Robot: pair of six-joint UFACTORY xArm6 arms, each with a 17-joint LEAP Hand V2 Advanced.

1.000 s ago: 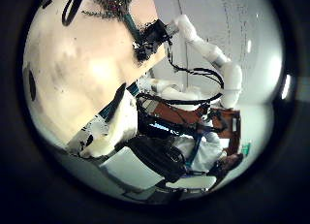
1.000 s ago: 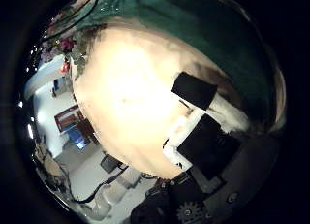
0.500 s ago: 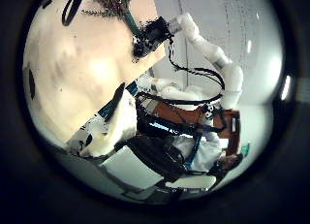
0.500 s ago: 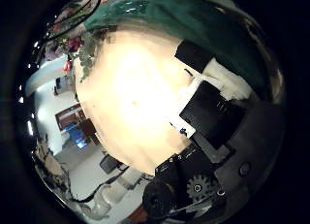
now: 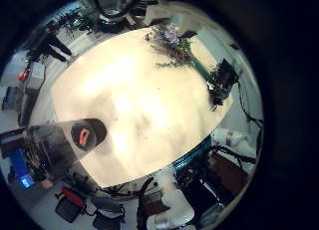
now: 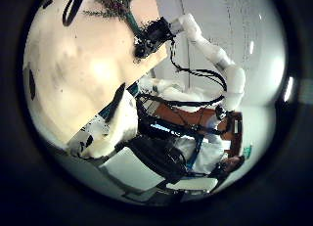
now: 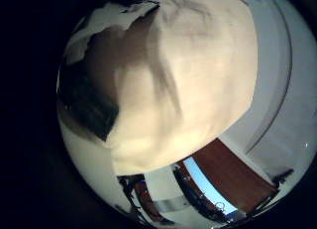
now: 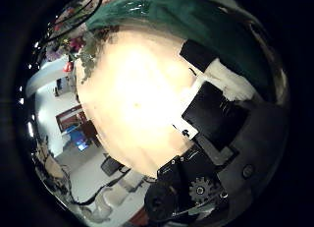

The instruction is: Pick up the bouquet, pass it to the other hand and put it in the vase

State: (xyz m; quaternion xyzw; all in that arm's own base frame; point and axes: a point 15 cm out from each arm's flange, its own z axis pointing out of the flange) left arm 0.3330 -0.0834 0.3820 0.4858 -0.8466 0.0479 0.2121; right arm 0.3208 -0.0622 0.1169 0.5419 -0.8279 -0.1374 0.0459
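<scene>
Left little-finger palm view shows the bouquet [image 5: 171, 46] lying on the bench [image 5: 140, 101] with the right hand [image 5: 223, 78] at its stem end; whether those fingers are apart or clamped on the stems cannot be told. The left hand [image 6: 112, 128] hangs well apart from the bouquet, fingers relaxed. A shallow pinch could let the stems slip or swing, spoiling the handover.

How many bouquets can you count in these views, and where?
1. The bouquet lies on the table, its stems by the right hand. Part of the table is out of view, so another could be hidden.
</scene>
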